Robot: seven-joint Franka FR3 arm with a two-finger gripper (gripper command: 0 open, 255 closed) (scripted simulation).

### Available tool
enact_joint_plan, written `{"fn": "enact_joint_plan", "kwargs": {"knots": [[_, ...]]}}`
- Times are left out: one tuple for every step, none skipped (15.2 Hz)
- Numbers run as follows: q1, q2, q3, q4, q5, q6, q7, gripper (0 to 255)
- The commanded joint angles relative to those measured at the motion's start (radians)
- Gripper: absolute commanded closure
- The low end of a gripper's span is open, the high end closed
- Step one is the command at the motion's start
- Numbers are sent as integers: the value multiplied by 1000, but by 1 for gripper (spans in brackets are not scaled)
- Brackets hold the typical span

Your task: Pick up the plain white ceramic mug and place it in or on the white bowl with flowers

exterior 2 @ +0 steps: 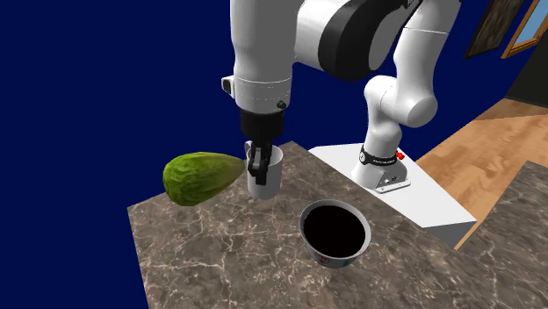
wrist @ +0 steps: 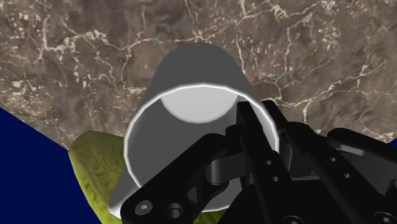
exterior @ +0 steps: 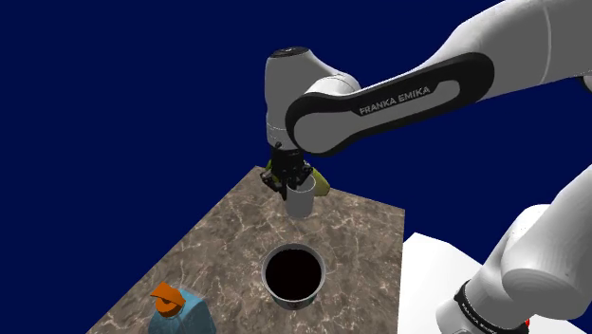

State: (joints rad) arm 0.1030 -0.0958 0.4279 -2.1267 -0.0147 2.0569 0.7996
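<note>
Here, 1 claw [exterior: 289, 187] clasps 1 mug [exterior: 304, 204] — 1 bowl [exterior 2: 338, 261] nearby.

You'll find the tabletop [exterior: 218, 251] under the mug [wrist: 191, 83] looks like brown stone, veined with pale lines, with little shine. The mug itself is smooth and matt, plain grey-white. The green fruit [exterior 2: 202, 178] just beside the mug has a rough, pebbled skin. The bowl [exterior 2: 334, 257] near the mug shows a smooth pale wall. The gripper [wrist: 257, 113] clasping the mug's rim is smooth black, faintly glossy.
</note>
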Motion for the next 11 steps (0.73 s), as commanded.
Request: {"fn": "enact_joint_plan", "kwargs": {"knots": [[0,-9,-1,17,5,-26,-4,255],[0,-13,-2,27,6,-40,-6,255],[0,-17,-3,37,8,-53,-8,255],[0,-21,-3,47,10,-66,-10,255],[-1,-24,-4,57,11,-79,-11,255],[-1,-27,-5,68,12,-93,-13,255],[-1,-30,-6,78,14,-106,-14,255],[-1,-32,-6,89,15,-119,-15,255],[-1,-35,-7,101,16,-133,-17,255],[-1,-37,-7,112,16,-146,-18,255],[-2,-39,-8,124,17,-159,-19,255]]}}
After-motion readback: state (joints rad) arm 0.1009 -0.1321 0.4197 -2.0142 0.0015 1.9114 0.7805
